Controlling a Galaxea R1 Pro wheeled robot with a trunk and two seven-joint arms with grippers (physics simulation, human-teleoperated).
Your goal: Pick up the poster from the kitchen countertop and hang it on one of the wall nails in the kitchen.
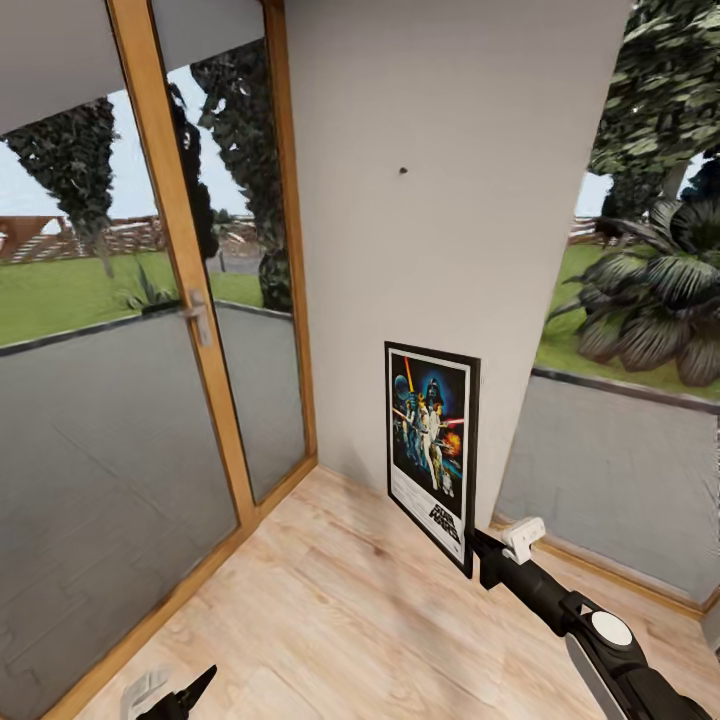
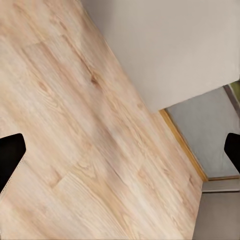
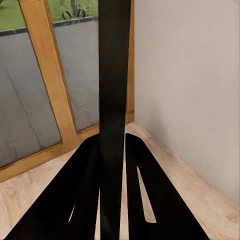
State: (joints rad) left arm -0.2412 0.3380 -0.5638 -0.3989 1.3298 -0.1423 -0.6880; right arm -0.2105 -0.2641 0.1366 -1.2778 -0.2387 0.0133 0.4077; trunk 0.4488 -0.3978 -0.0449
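The poster [image 1: 432,445] stands upright in front of the pale grey wall, low down near the floor, its Star Wars picture and black logo facing me. My right gripper [image 1: 480,553] is shut on its lower right corner; the right wrist view shows the poster's black edge [image 3: 114,100] running straight up between the fingers [image 3: 80,200]. A wall nail [image 1: 403,170] shows as a dark speck well above the poster's top. My left gripper [image 1: 185,697] hangs low over the wooden floor at the head view's bottom edge, open, fingertips [image 2: 10,160] wide apart with nothing between them.
A glass door with a wooden frame [image 1: 185,300] and a handle [image 1: 200,318] stands to the left of the wall. A window [image 1: 640,400] with plants outside lies to the right. Light wooden floor [image 1: 330,610] spreads below.
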